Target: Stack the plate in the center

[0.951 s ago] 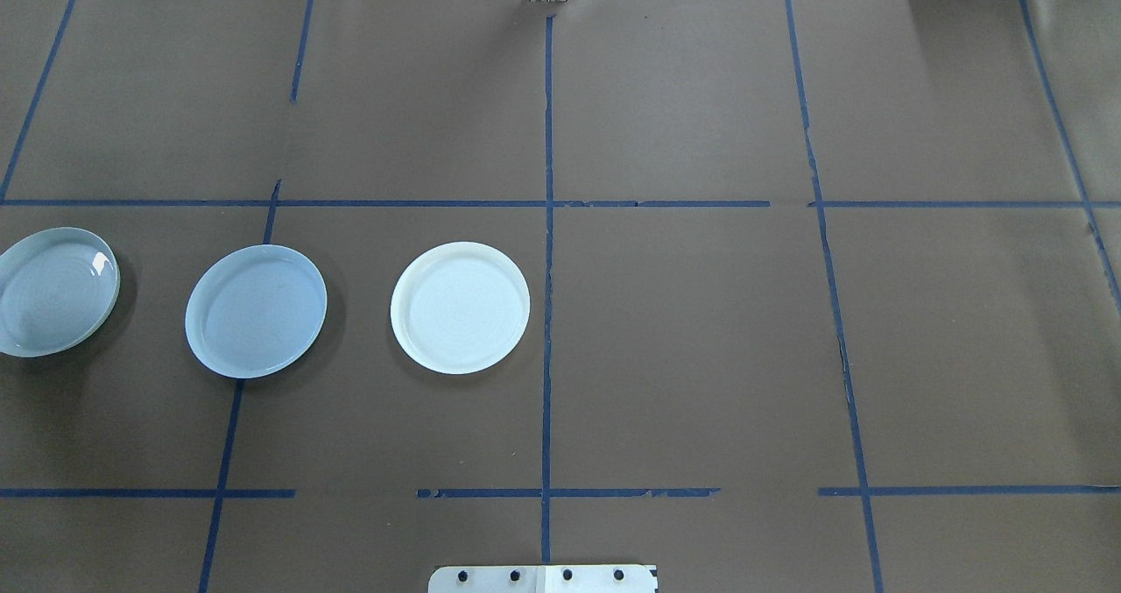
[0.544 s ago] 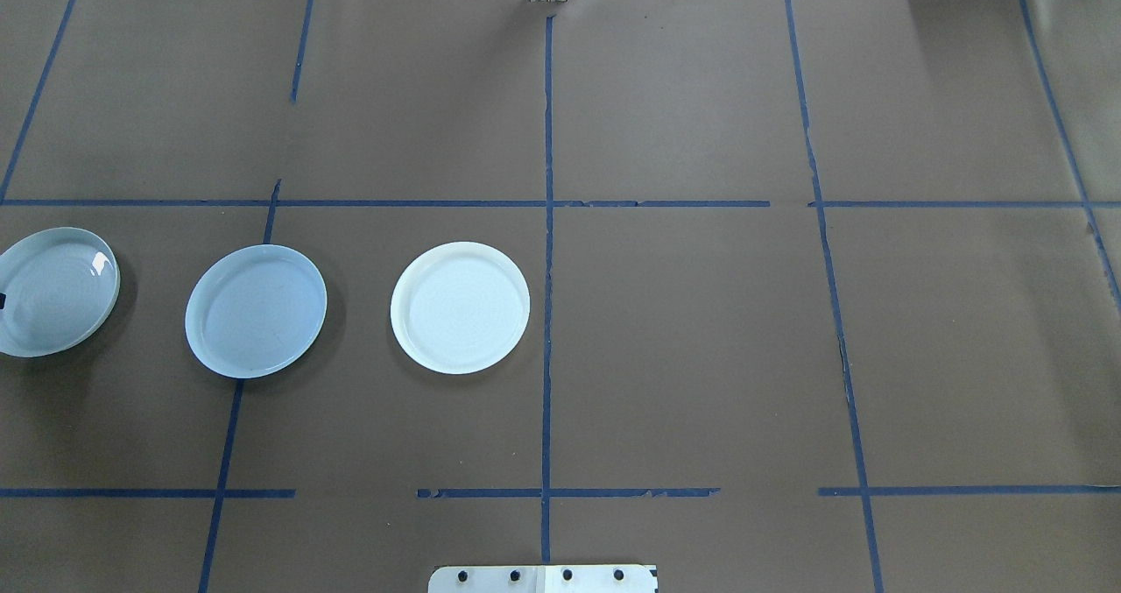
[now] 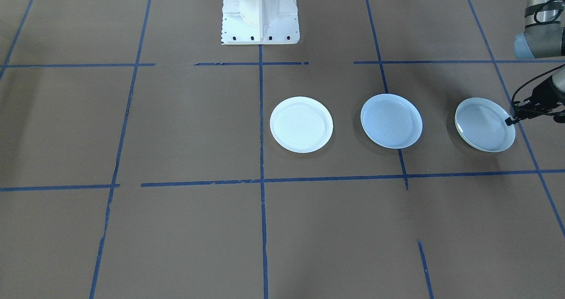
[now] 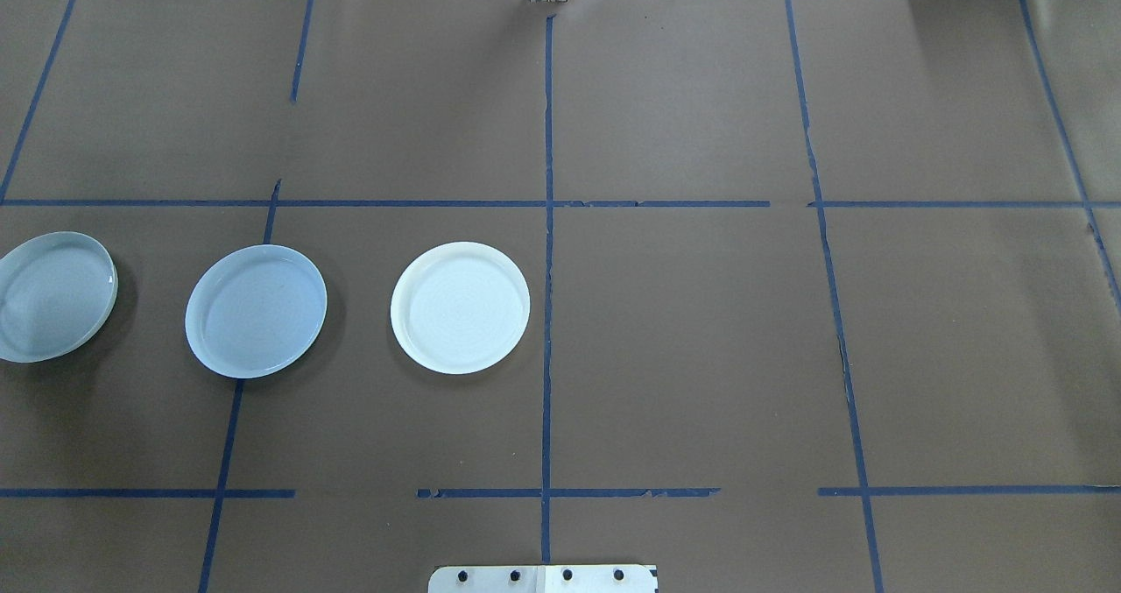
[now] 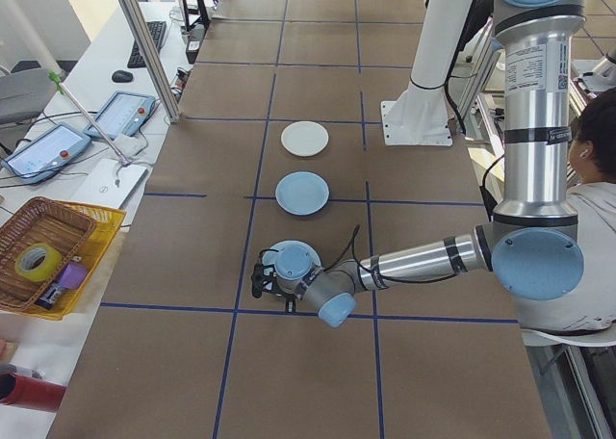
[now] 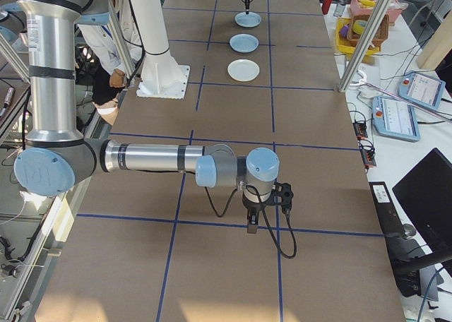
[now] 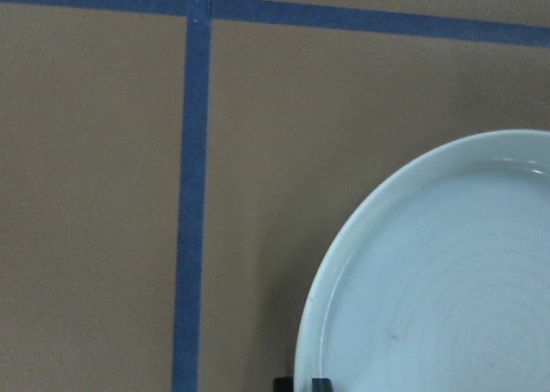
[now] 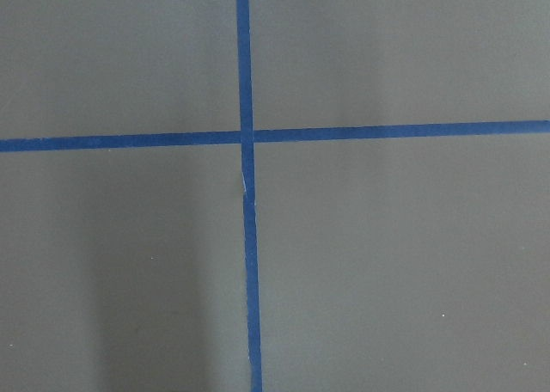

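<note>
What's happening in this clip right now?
Three plates lie in a row on the brown table: a white plate, the blue-grey center plate, and a ringed plate at the robot's far left. The left gripper is at the outer rim of the ringed plate; whether it grips the rim is unclear. Nothing is stacked yet. The right gripper hangs over bare table, far from the plates.
</note>
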`<state>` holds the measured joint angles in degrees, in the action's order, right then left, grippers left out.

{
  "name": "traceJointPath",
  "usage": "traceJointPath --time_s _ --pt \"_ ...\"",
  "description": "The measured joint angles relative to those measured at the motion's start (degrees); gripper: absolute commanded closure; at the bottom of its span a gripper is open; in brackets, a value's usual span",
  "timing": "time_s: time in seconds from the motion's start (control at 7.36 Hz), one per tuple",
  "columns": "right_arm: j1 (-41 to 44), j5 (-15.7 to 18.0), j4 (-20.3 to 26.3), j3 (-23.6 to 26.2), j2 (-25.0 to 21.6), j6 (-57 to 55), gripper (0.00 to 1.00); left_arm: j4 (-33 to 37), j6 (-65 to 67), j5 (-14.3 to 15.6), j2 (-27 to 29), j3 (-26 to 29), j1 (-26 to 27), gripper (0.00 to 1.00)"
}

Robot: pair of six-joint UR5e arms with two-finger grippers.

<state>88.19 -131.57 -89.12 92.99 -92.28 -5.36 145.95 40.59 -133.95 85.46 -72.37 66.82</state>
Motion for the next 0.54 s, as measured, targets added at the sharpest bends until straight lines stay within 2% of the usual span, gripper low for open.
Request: traceJointPath --time_s 0.14,0.41,0.54 --pt "0.01 0.01 0.0 0.0 0.0 0.0 0.0 0.02 -0.16 -1.52 -0.03 -0.14 0.02 1.0" --pt "-0.02 0.06 0.04 0.0 0.0 0.0 0.0 -0.22 0.22 -10.35 -0.04 -2.26 0.35 1.0" --pt "-0.03 0.05 0.02 0.0 0.0 0.0 0.0 -0.45 2.06 -13.25 -0.08 -4.73 0.69 1.0"
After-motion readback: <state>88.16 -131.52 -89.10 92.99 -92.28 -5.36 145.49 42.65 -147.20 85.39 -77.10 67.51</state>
